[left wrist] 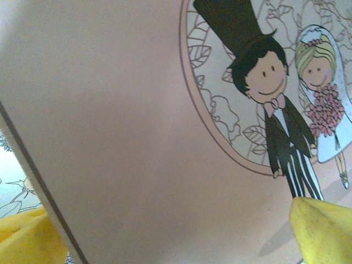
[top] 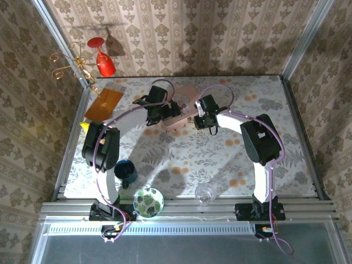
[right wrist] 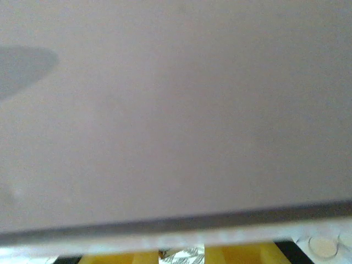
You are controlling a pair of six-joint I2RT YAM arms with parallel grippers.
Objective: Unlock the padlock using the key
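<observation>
At the pink box [left wrist: 110, 110], left fingers [left wrist: 322, 231] spread wide.

A box [top: 186, 93] lies on the table [top: 220, 157], between the left gripper [top: 164, 116] and right gripper [top: 199, 122]. Mug [top: 126, 171], bowl [top: 148, 202] and glass [top: 204, 193] stand nearer the arm bases.

Pink box lid [left wrist: 110, 137]: we find no lettering, only a drawn groom in a top hat and a bride with a bouquet, set in an oval frame.
Wallpaper [top: 192, 33]: we note a repeating ornament and stripes, with no words or numbers.
Table cover [top: 220, 159]: we note a leaf and flower print, nothing to read.
Arms [top: 258, 137]: any marking is too small for us to read from the top view.
Finding: we can read no text, brand, number or sign.
</observation>
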